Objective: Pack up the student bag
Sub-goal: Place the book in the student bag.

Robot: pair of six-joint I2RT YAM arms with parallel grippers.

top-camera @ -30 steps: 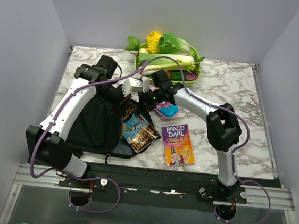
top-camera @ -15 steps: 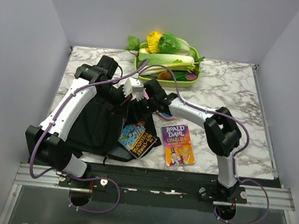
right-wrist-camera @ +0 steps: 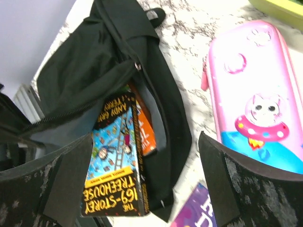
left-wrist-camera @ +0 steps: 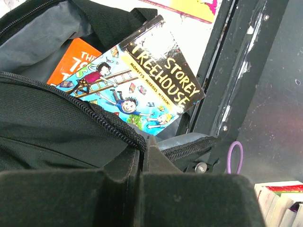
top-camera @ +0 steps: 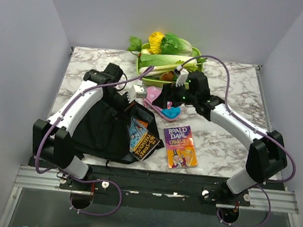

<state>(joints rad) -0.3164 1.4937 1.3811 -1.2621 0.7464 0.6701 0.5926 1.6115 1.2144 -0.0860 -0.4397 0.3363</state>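
The student bag (top-camera: 96,129) lies black and soft at the left, its mouth facing right. My left gripper (top-camera: 127,106) is shut on the bag's zip edge (left-wrist-camera: 124,135) and holds the mouth up. A blue Treehouse book (top-camera: 142,138) sticks halfway out of the mouth, lying on an orange book (left-wrist-camera: 72,58). My right gripper (top-camera: 162,99) hovers open and empty above the pink pencil case (top-camera: 154,94). In the right wrist view the bag's mouth (right-wrist-camera: 156,127) is at the left, with the Treehouse book (right-wrist-camera: 113,165) in it.
A purple Roald Dahl book (top-camera: 179,146) lies flat on the marble table (top-camera: 234,100), right of the bag. A green tray of vegetables (top-camera: 170,61) stands at the back centre. The pencil case (right-wrist-camera: 255,90) lies between the bag and the tray.
The right gripper has opened, let go of the Treehouse book at the bag's mouth, and drawn back to the right. The book slid deeper toward the bag. The left gripper kept its hold.
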